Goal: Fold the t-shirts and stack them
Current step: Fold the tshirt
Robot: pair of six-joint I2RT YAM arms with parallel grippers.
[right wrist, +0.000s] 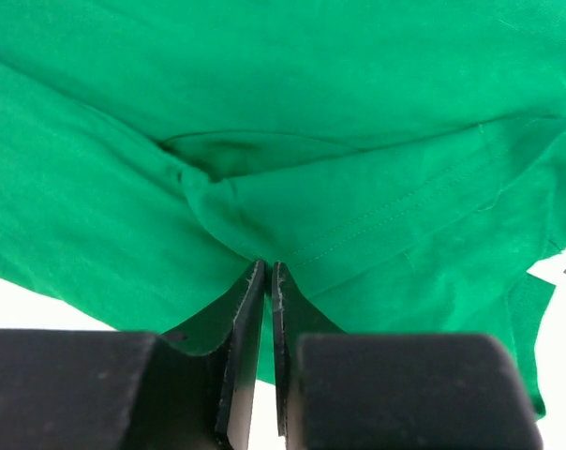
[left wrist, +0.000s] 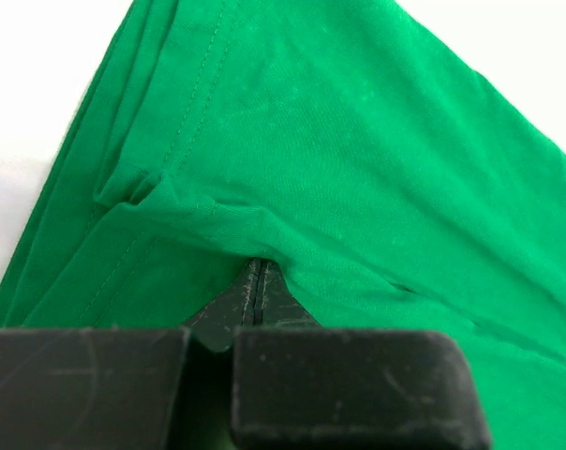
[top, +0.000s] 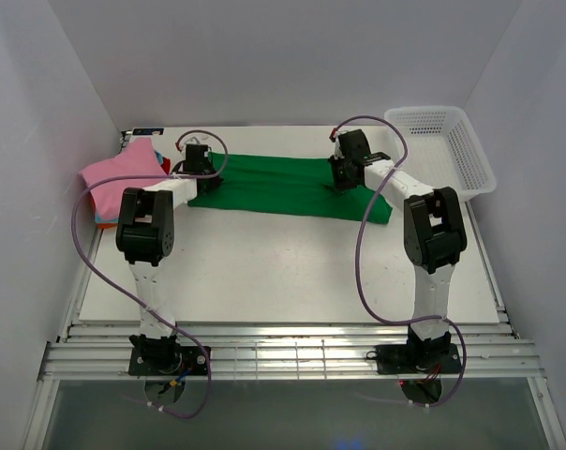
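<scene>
Top external shows our green t-shirt (top: 274, 186) lying in a long band. We see left gripper (left wrist: 256, 267) and right gripper (right wrist: 267, 269) each clamped on its fabric.

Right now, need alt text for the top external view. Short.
A green t-shirt lies as a long strip across the white table, left pincer on its left end, right pincer near its right end. A pink-topped stack of folded shirts sits far left, a white mesh basket far right.
</scene>
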